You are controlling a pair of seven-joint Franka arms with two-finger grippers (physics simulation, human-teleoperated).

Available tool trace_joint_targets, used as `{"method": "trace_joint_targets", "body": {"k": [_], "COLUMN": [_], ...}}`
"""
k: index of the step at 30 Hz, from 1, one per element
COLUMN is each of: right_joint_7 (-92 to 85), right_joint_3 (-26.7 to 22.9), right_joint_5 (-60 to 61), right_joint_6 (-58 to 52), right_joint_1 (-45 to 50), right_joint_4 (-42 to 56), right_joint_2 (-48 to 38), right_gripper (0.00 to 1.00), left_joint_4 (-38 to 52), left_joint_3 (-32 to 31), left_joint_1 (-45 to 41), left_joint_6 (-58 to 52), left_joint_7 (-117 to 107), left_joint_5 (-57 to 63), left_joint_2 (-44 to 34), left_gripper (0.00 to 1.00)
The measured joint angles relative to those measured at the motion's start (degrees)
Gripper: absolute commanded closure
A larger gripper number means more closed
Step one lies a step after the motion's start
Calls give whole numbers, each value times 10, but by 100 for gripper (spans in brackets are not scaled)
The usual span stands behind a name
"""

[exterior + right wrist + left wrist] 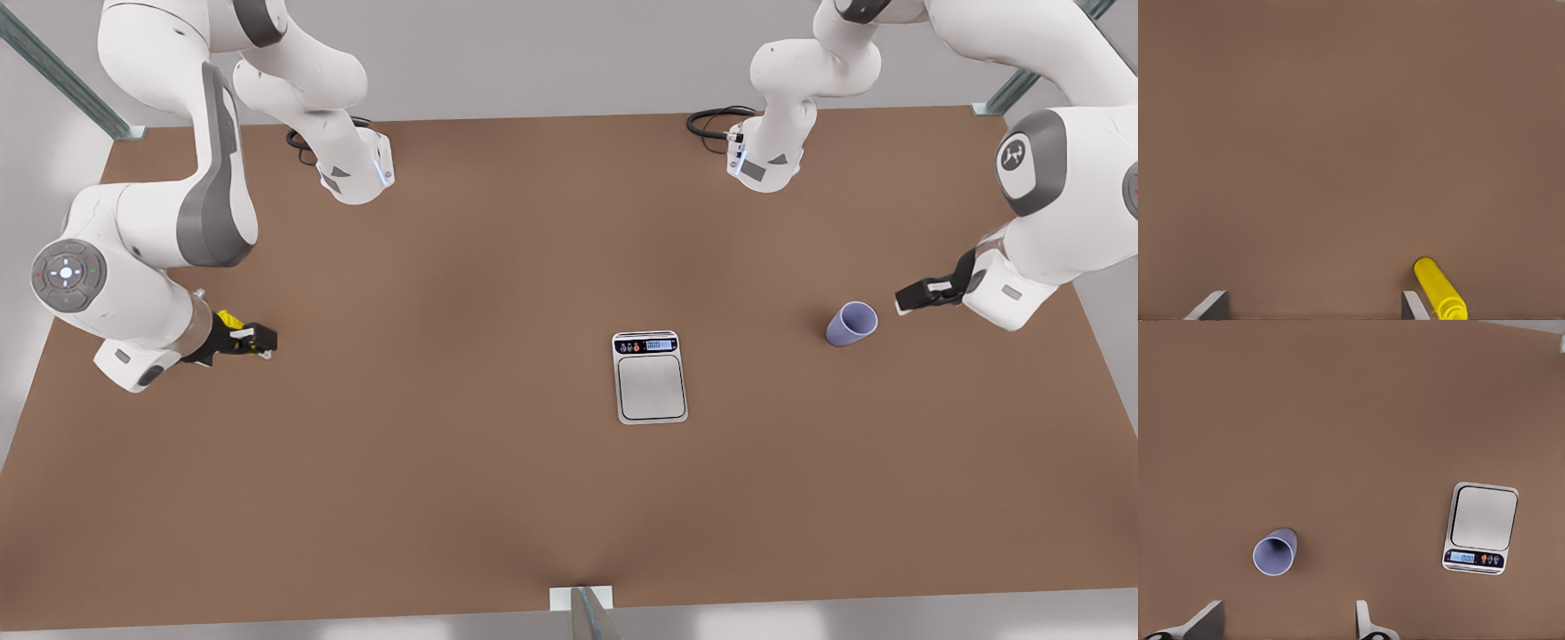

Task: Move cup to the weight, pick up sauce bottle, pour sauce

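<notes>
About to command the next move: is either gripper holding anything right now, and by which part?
Nothing is held. The left gripper hangs open beside the cup; the right gripper is open by the sauce bottle, which lies outside its jaws.

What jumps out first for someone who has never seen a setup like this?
Two big white arms flank a brown table. A silver scale lies mid-table, with a lavender cup toward the front view's right, near the open left gripper. The open right gripper hovers beside a yellow sauce bottle.

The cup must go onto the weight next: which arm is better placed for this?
Left. Its open gripper hovers beside the cup; the weight is nearby. The right gripper waits by the bottle.
</notes>
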Motion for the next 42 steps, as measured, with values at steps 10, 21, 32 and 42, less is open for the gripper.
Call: {"method": "trace_joint_targets", "body": {"k": [10,21,32,42], "right_joint_7": [-18,-20,-20,-20], "right_joint_3": [0,0,0,0], "right_joint_5": [-9,-7,-9,-10], "right_joint_6": [-8,-6,-5,-2], "right_joint_1": [-1,-1,2,2], "right_joint_4": [-4,-6,-4,-2], "right_joint_2": [11,23,36,45], "right_gripper": [0,0,0,0], "left_joint_4": [-213,-498,-541,-581], "left_joint_3": [29,84,83,83], "left_joint_1": [1,29,-46,-43], "left_joint_6": [150,399,500,566], "left_joint_7": [9,50,41,41], "left_joint_5": [3,5,5,5], "left_joint_2": [-33,-96,-63,-33], "left_gripper": [0,15,26,28]}}
